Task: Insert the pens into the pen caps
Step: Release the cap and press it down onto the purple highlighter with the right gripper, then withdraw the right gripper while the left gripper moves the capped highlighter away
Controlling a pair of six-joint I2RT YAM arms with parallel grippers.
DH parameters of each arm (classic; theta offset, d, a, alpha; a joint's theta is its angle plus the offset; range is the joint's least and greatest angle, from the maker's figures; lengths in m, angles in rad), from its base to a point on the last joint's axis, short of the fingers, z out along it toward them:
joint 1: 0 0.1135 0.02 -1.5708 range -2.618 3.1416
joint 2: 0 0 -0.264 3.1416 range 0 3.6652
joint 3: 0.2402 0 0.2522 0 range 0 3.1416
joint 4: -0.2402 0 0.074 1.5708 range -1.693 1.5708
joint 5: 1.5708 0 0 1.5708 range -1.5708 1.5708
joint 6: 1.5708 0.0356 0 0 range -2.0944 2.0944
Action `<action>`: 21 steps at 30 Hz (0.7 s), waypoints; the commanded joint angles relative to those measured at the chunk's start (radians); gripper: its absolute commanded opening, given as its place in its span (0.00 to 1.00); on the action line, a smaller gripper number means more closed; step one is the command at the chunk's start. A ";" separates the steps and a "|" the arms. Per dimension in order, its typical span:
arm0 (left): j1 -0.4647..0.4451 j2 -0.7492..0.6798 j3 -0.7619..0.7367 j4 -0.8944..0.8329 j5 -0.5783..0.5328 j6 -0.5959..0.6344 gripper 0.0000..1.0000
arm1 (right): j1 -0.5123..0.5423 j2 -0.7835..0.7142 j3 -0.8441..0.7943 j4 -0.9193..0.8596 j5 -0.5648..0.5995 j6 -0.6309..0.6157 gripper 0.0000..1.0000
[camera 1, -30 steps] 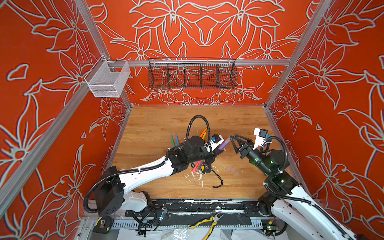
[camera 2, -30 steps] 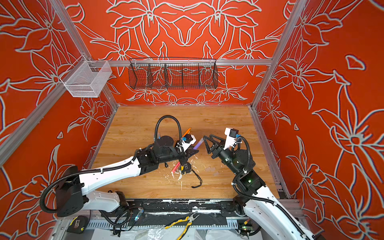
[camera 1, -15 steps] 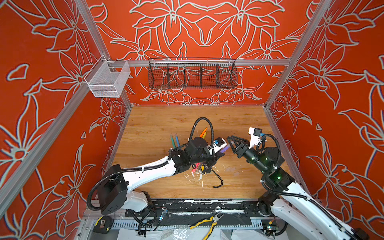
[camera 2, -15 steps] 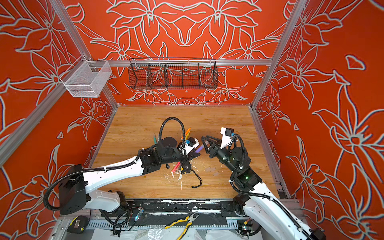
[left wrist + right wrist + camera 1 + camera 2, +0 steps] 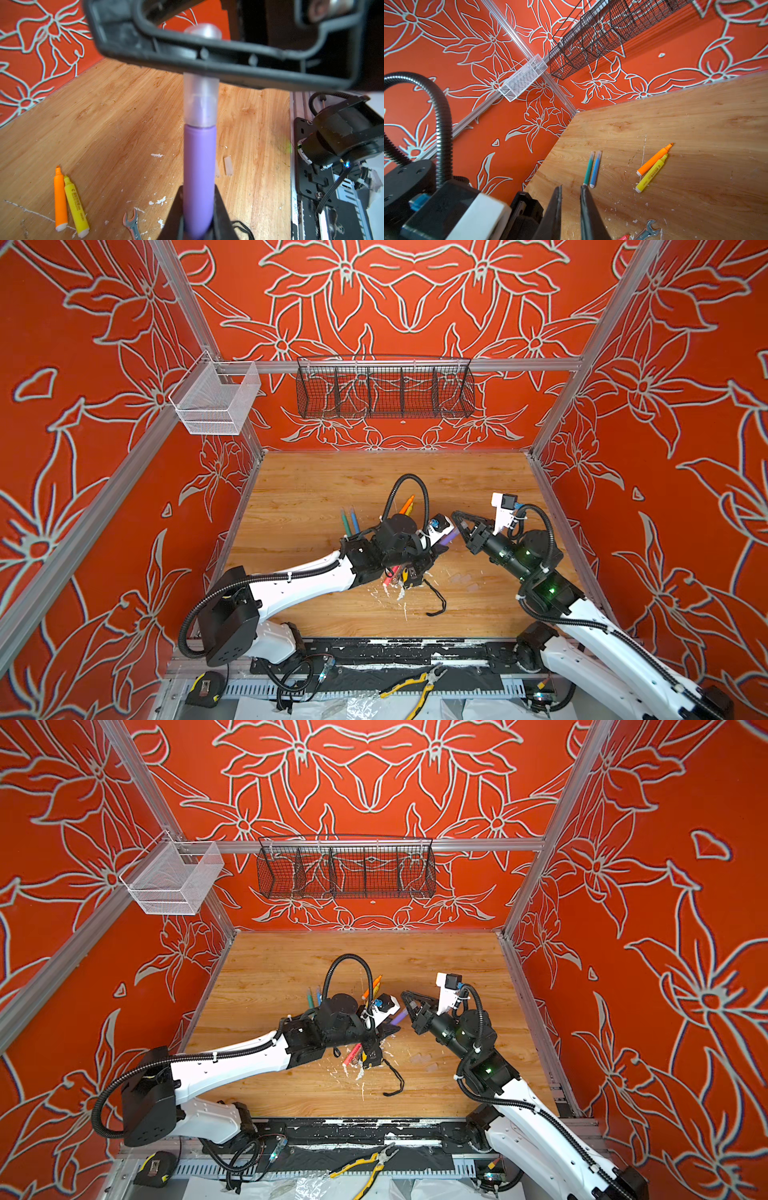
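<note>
- Pens are split up: the purple pen (image 5: 199, 176) is held above the surface (image 5: 316, 497), and the others in view lie on the wood.
- The left gripper (image 5: 197, 189) is clenched around the purple pen's lower barrel, one finger on each side. In both top views it sits near the middle of the surface (image 5: 434, 551) (image 5: 388, 1031), with the pen (image 5: 449, 537) pointing toward the right arm.
- A clear pen cap (image 5: 200, 99) sits over the purple pen's tip, its open end meeting the coloured barrel.
- The right gripper (image 5: 571, 188) is clamped on that pen cap. In the left wrist view one of its black fingers crosses the cap's far end, and its own wrist view shows only a narrow gap between the fingers.
- The green pen (image 5: 588, 168) and blue pen (image 5: 596, 168) lie side by side, almost touching, toward the left wall.
- The orange pen (image 5: 654, 159) and yellow pen (image 5: 651, 173) lie together as a second pair, tips bare, well apart from the green and blue.
- The pink pen (image 5: 390, 574) lies under the left arm's wrist, beside a small grey wrench (image 5: 131, 222).
- Three loose caps lie on the wood beyond the purple pen; in the left wrist view one (image 5: 228, 166) is clear to see, and the others are at least partly hidden behind the barrel.
- A black cord (image 5: 436, 601) curls on the surface near the front edge — among white paint flecks.
</note>
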 commanded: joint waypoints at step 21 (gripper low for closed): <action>0.047 0.103 0.402 0.048 -0.265 -0.113 0.00 | 0.002 0.094 -0.016 0.144 -0.084 0.068 0.00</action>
